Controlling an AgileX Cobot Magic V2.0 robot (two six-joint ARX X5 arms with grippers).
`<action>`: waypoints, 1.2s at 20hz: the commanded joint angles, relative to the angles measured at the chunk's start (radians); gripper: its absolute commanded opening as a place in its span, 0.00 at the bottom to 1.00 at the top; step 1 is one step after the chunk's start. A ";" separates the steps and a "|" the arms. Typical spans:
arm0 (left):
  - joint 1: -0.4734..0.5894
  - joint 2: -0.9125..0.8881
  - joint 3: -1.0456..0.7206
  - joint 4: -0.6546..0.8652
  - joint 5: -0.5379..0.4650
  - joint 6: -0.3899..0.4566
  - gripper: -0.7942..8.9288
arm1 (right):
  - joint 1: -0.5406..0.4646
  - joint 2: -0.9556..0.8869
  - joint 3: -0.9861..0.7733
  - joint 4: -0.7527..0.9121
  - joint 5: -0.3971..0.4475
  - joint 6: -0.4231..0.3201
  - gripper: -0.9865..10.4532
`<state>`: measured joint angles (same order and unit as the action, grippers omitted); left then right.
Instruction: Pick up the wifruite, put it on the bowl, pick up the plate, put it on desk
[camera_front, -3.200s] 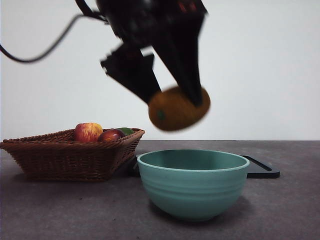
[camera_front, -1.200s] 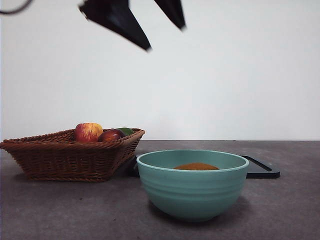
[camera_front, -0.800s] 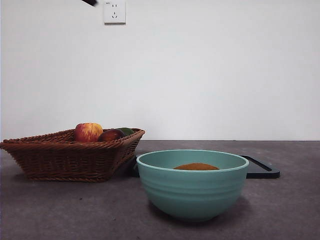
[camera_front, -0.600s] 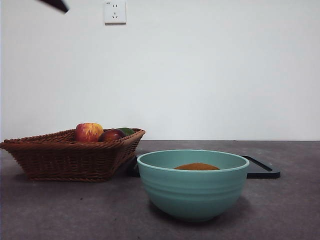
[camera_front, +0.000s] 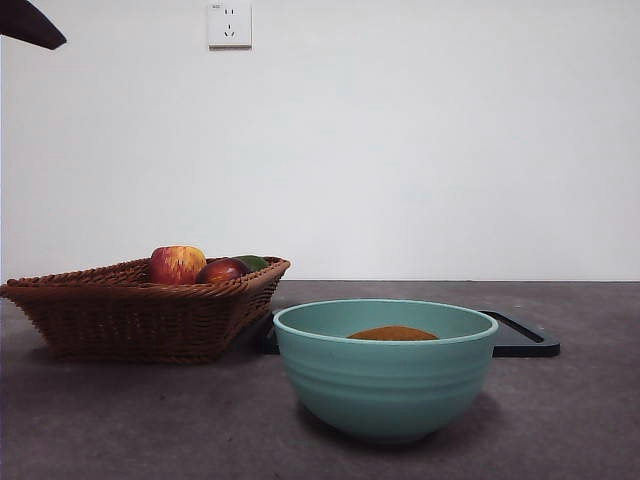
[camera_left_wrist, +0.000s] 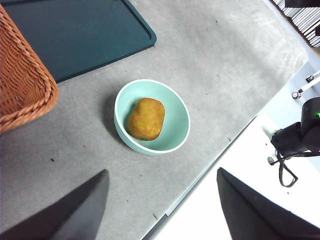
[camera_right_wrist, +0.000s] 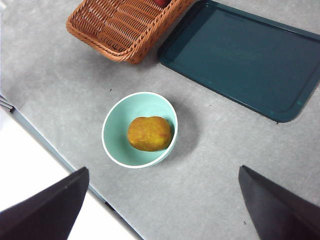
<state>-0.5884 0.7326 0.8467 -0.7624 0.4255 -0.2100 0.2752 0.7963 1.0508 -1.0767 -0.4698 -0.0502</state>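
The brown oval wifruite lies inside the teal bowl, which stands on the grey desk. From the front only the fruit's top shows over the rim. My left gripper hangs high off to the side of the bowl, open and empty. My right gripper is also high off to the side of it, open and empty. One arm's black tip shows at the top left corner of the front view. The plate, a flat dark tray, is in view.
A brown wicker basket holding apples stands left of the bowl. A flat dark tray lies behind the bowl. The desk's near edge runs close to the bowl.
The gripper that held the fruit over the bowl let it go into the bowl, then rose and drew off to the upper left, leaving only a tip in view.
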 joint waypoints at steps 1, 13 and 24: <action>-0.006 0.005 0.008 0.006 0.006 0.007 0.44 | 0.006 0.007 0.015 0.004 -0.002 0.027 0.50; -0.006 0.006 0.008 0.007 0.006 0.008 0.44 | 0.111 0.045 -0.405 0.463 0.000 0.386 0.39; -0.006 0.006 0.008 0.007 0.006 0.008 0.44 | 0.335 0.373 -0.436 0.762 0.272 0.449 0.27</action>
<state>-0.5884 0.7326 0.8467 -0.7624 0.4255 -0.2085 0.6037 1.1610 0.6106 -0.3225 -0.2031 0.3805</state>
